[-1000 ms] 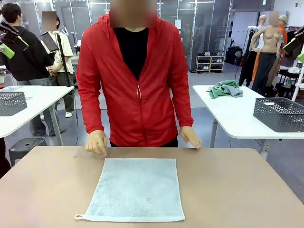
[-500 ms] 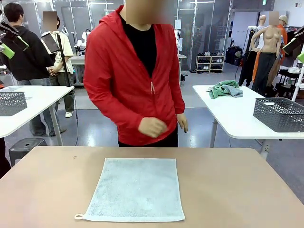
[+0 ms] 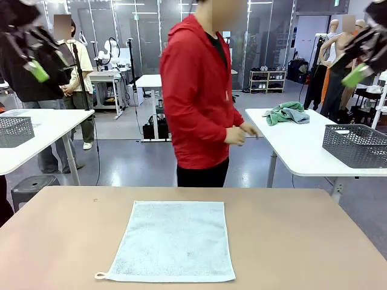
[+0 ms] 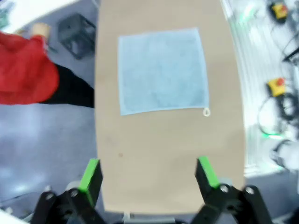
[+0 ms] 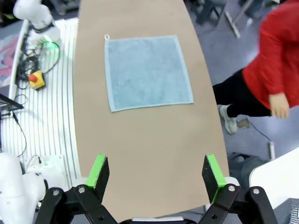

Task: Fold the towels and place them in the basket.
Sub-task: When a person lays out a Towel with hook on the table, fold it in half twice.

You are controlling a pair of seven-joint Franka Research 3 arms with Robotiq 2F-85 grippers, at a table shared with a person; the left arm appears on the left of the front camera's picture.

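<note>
Pale grey-blue terry towel (image 3: 172, 241) lies spread flat and unfolded on the brown table (image 3: 290, 241), with a small white loop tag (image 3: 100, 275) sticking out from its near left corner. High above the towel and off to its left, the left gripper (image 4: 148, 169) hangs with its green-padded fingers spread wide and nothing between them; its wrist camera looks down on the towel, with bare tabletop between the pads. The right gripper (image 5: 155, 170) hangs likewise high and off to the towel's right, jaws wide apart and empty. Neither touches the towel. Beyond the towel's far edge, clear of the table, a person (image 3: 196, 103) in a red jacket stands side-on, facing the towel's right, one hand (image 3: 234, 136) raised at waist height. Farther off on that side a white table (image 3: 296, 145) carries a crumpled heap of green and grey cloth (image 3: 287, 113) and a dark mesh basket (image 3: 357, 145)
</note>
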